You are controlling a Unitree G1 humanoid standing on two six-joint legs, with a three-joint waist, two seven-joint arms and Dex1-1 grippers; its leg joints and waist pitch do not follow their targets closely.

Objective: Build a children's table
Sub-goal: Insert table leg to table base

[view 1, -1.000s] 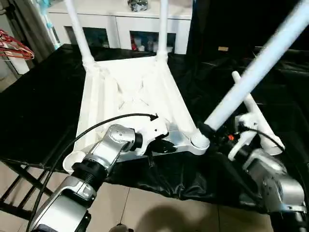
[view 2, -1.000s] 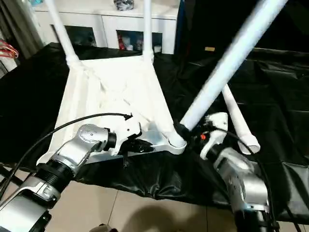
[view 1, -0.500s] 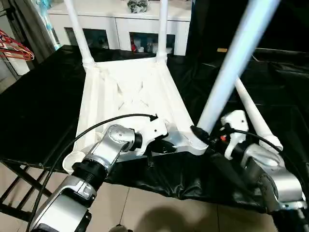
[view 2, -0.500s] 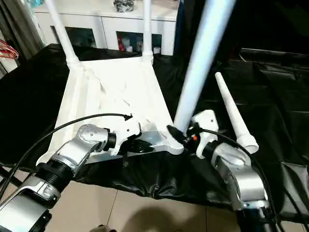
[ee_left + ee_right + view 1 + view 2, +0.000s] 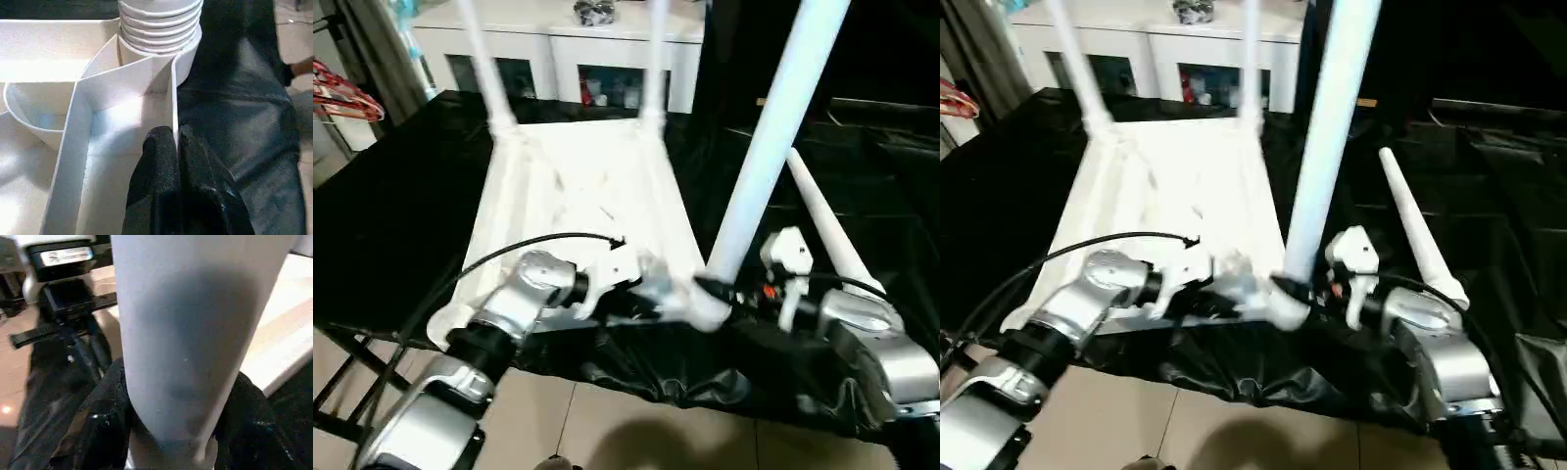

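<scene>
Our right gripper (image 5: pixel 713 290) clamps the leg (image 5: pixel 766 157), its threaded end in the tabletop's (image 5: pixel 578 186) corner socket (image 5: pixel 166 58). Beside it, our left gripper (image 5: pixel 176 142) pinches a rib (image 5: pixel 173 105). A loose leg (image 5: pixel 827 230) lies beyond.

Looks like a home-type room rigged as a demo/test space: white glass-door cabinet (image 5: pixel 570 61) w/ knick-knacks behind the panes along the back wall, red hangers (image 5: pixel 344 90) at the side, tiled floor (image 5: pixel 636 431), folding bench under black cloth (image 5: pixel 391 196).
</scene>
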